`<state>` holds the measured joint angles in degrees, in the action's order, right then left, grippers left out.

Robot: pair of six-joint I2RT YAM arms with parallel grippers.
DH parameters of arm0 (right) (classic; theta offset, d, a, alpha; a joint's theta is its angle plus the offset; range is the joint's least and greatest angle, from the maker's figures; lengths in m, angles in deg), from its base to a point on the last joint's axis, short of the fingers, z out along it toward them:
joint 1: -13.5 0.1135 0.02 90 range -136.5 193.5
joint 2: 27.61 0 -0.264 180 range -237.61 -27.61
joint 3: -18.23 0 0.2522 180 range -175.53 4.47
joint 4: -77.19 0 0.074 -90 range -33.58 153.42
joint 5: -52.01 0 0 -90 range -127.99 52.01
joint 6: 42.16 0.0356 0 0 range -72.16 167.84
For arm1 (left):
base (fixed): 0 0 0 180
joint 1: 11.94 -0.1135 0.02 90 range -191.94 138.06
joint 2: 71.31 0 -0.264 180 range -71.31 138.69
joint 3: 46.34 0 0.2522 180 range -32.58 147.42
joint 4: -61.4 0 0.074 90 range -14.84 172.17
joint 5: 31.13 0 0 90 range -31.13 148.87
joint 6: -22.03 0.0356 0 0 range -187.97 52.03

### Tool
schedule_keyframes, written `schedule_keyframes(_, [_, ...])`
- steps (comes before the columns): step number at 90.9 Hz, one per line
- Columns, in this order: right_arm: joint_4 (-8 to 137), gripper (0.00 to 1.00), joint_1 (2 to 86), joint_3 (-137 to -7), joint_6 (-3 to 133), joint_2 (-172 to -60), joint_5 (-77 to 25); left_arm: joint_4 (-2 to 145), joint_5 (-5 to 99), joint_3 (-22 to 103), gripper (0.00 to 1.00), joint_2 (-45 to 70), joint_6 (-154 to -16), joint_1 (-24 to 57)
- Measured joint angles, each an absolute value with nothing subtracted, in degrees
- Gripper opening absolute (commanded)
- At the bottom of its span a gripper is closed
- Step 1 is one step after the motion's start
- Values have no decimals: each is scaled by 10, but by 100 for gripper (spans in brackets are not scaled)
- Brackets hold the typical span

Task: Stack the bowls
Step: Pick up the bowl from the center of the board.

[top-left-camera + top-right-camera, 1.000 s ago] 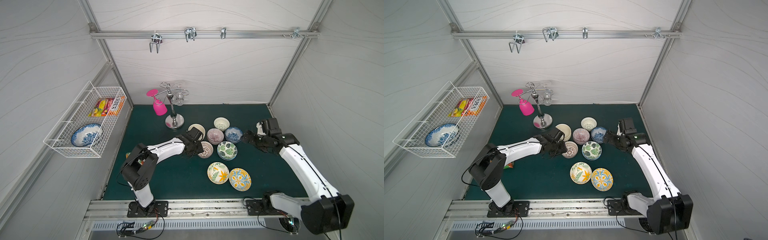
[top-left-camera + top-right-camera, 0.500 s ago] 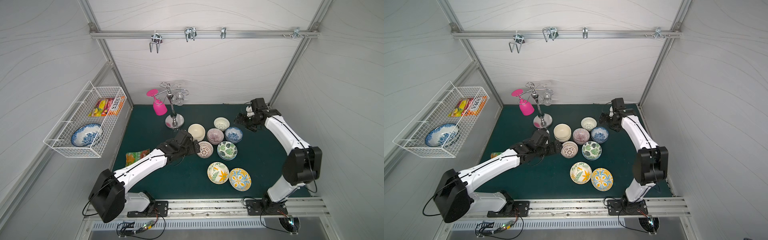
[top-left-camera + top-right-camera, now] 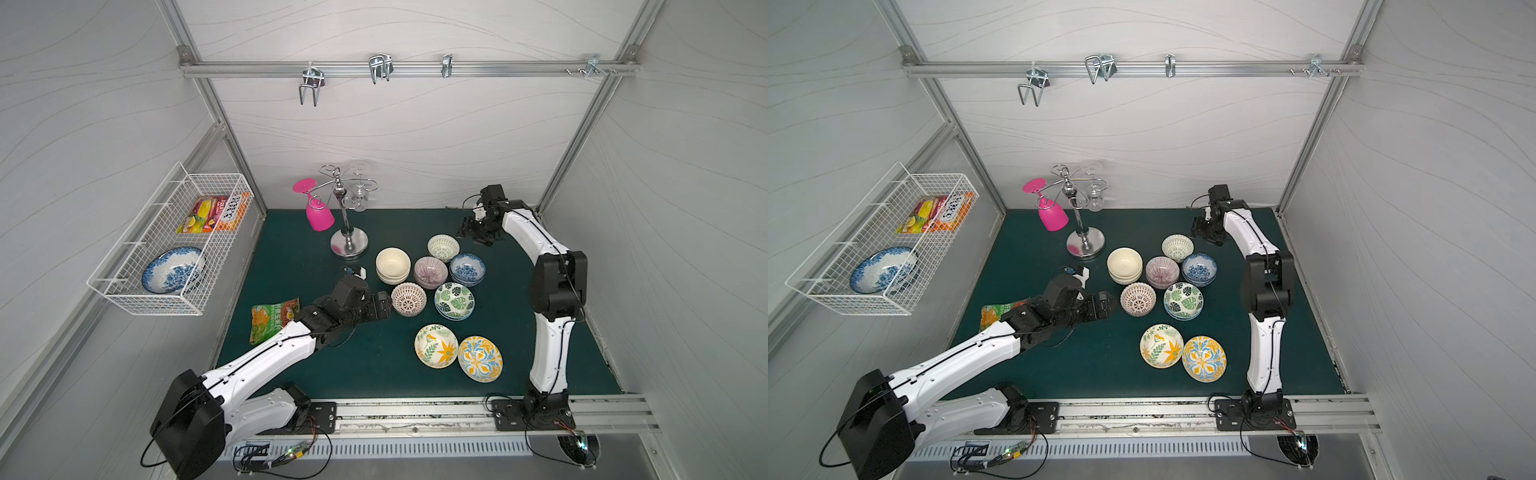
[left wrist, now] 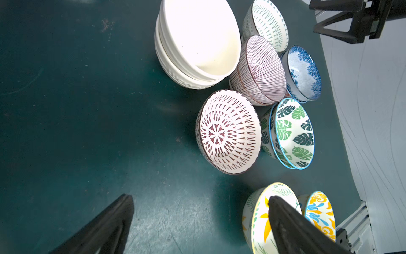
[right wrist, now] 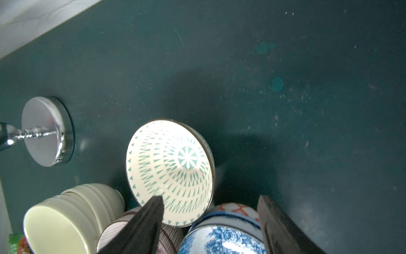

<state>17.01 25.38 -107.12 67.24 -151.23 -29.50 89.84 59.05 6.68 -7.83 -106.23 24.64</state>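
Note:
Bowls cluster mid-table in both top views: a cream stack [image 3: 392, 265], a pink-striped stack [image 3: 430, 272], a green lattice bowl [image 3: 443, 247], a blue-and-white stack [image 3: 467, 269], a red lattice bowl [image 3: 409, 298], a green-leaf stack [image 3: 454, 301] and two yellow floral bowls [image 3: 436, 345] [image 3: 480, 358] side by side. My left gripper [image 3: 384, 305] [image 4: 200, 199] is open and empty, just left of the red lattice bowl [image 4: 228, 132]. My right gripper [image 3: 467, 232] [image 5: 210, 198] hangs open behind the green lattice bowl [image 5: 169, 167], with the blue-and-white stack [image 5: 222, 237] below it.
A chrome glass stand [image 3: 348, 245] carrying a pink wine glass [image 3: 319, 216] stands behind the cream stack. A snack packet [image 3: 272, 318] lies by the left arm. A wire basket [image 3: 124, 286] on the left wall holds a large blue-and-white dish [image 3: 172, 270].
My left gripper has opened and drawn back from the cream stack to beside the red lattice bowl. My right gripper moved toward the back, near the green lattice bowl, its jaws narrowing.

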Motion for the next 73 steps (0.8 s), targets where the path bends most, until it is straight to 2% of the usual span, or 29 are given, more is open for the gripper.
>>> schedule_keyframes(32, [163,52,273,-1109,658,-1586,-296,849,567,38,100,-79,-1072,210])
schedule_keyframes(48, [163,34,289,-1109,656,-1608,-298,841,562,29,100,-79,-1077,200])
schedule_keyframes(73, [163,16,292,-1113,659,-1611,-300,834,552,29,100,-66,-1077,200])
